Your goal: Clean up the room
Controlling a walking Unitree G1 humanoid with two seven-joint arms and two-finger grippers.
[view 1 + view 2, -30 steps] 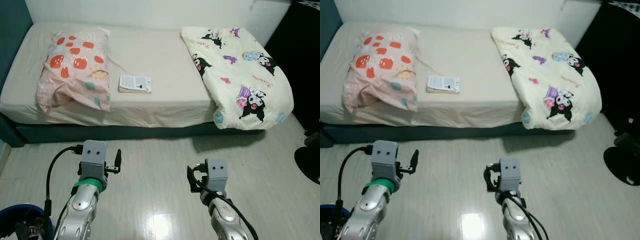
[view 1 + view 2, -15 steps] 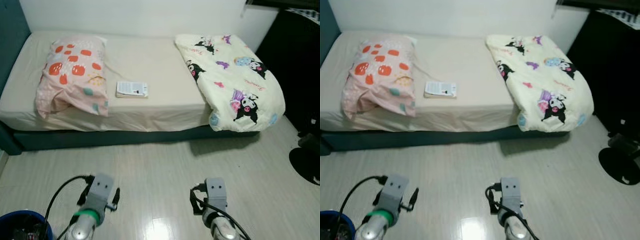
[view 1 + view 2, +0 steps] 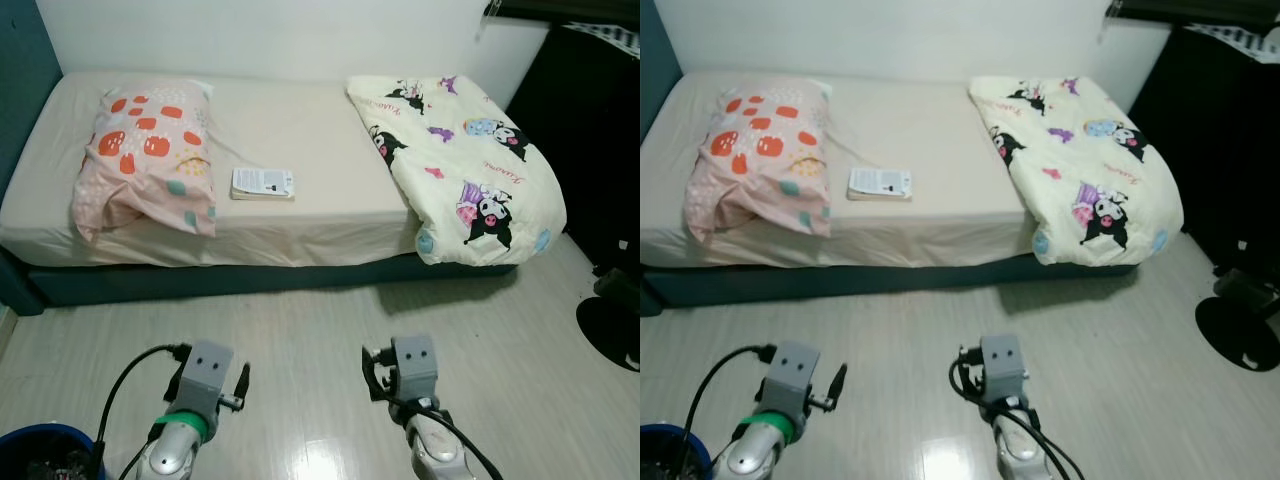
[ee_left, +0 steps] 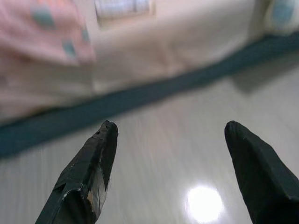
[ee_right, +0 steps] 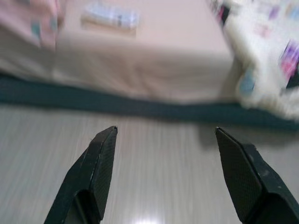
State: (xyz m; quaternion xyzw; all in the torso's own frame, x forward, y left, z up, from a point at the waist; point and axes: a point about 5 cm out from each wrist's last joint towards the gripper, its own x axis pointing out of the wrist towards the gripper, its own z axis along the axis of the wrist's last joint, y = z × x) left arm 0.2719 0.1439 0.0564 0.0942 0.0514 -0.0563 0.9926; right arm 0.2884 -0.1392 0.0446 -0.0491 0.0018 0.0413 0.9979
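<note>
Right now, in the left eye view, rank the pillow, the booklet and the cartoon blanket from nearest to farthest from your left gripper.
From the left gripper, low over the floor on the robot's left:
1. Pink pillow, on the bed's left end.
2. Booklet, mid-bed near the front edge; too close to the pillow to call firmly.
3. Cartoon blanket, on the bed's right end, hanging over its edge.

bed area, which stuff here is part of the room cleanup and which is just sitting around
Likely part of the cleanup:
- booklet lying on the bed sheet
- cartoon blanket bunched up, hanging over the bed edge
- pink pillow lying askew

Just there:
- bed
- blue bin by the left arm
- black fan base on the floor
</note>
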